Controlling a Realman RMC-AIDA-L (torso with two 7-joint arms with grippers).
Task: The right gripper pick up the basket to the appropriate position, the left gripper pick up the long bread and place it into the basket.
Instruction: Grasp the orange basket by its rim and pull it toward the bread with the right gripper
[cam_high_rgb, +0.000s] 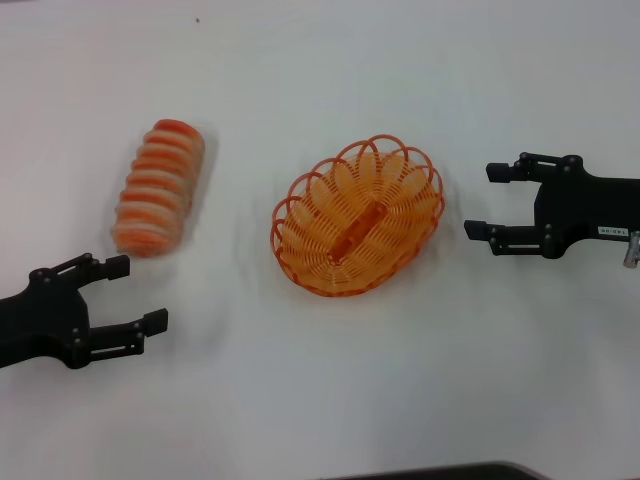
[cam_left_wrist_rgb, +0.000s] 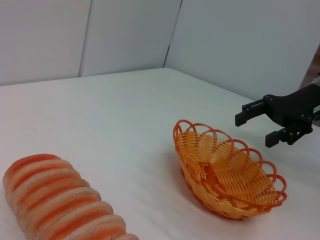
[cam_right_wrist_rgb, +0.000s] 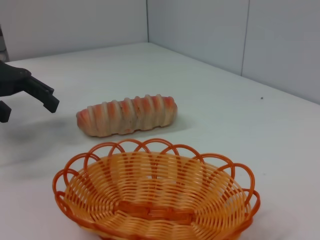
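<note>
The orange woven basket (cam_high_rgb: 357, 214) sits empty on the white table, near the middle. It also shows in the left wrist view (cam_left_wrist_rgb: 227, 172) and the right wrist view (cam_right_wrist_rgb: 155, 197). The long bread (cam_high_rgb: 158, 186), striped orange and cream, lies on the table left of the basket; it shows in the left wrist view (cam_left_wrist_rgb: 60, 205) and the right wrist view (cam_right_wrist_rgb: 127, 114) too. My right gripper (cam_high_rgb: 486, 200) is open just right of the basket, apart from it. My left gripper (cam_high_rgb: 137, 293) is open and empty, a little nearer than the bread's near end.
The white table (cam_high_rgb: 330, 60) runs out around both things. Pale wall panels (cam_left_wrist_rgb: 125, 35) stand at its far edge. A dark edge (cam_high_rgb: 440, 471) shows at the bottom of the head view.
</note>
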